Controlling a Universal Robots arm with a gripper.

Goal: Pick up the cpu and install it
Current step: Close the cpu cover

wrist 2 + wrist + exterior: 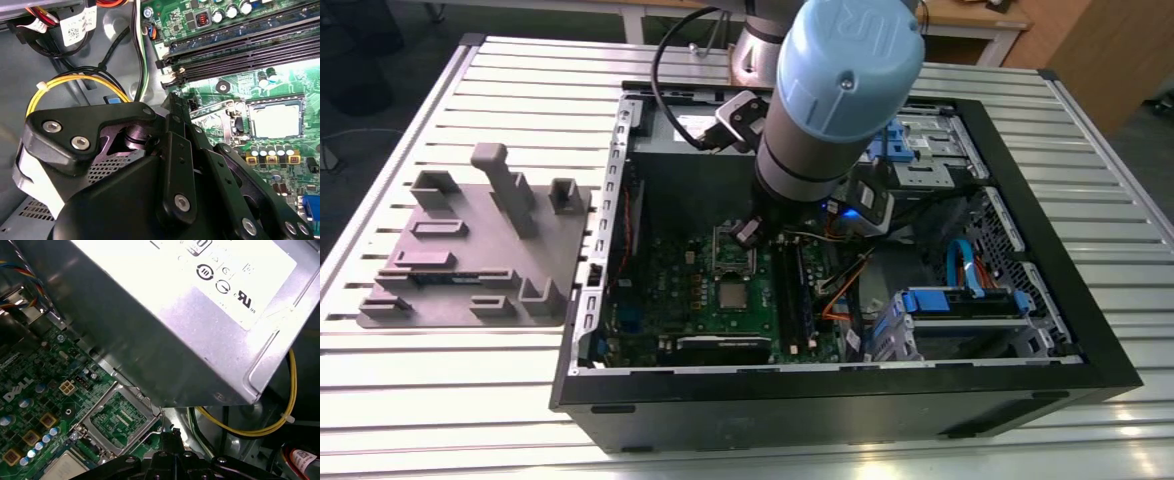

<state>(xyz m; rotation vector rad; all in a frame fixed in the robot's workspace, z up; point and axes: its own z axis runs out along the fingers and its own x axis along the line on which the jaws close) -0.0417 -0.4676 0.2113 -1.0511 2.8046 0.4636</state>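
Hovering inside computer case [854, 400], hand [750, 233] hangs above open socket frame [120, 415], apparently closed, gripping nothing. Cpu [736, 294] lies flat in socket just beside socket frame. Pickup and placing both done, frame not yet closed.

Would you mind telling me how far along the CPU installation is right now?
Done: the placing, it seems: the socket has the chip in it. In hand: the gripper hangs low by the socket's edge, apart from the cpu, which lies flat in the socket. Left: closing the socket frame over the cpu.
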